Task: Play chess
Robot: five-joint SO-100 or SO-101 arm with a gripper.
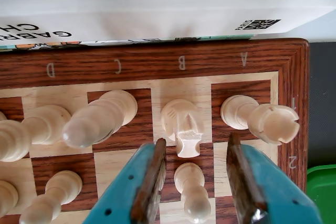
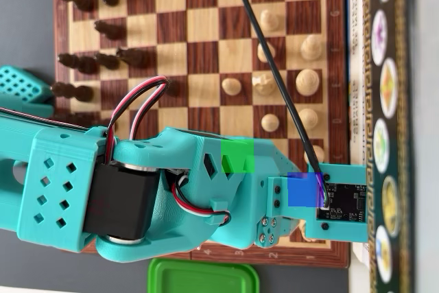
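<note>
Hovering with claw [image 1: 197,179] partly open above the white knight [image 1: 182,124] on the B-file back row of the chessboard [image 1: 157,59], pawn [image 1: 192,187] just nearer, between the fingers, in wrist view. Apparently lining up a grasp; next, lowering straight and closing on the knight without nudging the rook [image 1: 261,119] to the right.

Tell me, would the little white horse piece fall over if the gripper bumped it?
Probably, yes. The pale wooden knight stands tall on a small round base, so a sideways nudge would likely tip it. It looks like light, stiff carved wood, so it shouldn't bend. Once down, its round base might let it roll towards the pale wooden pawn nearby. The teal gripper looks open.
</note>
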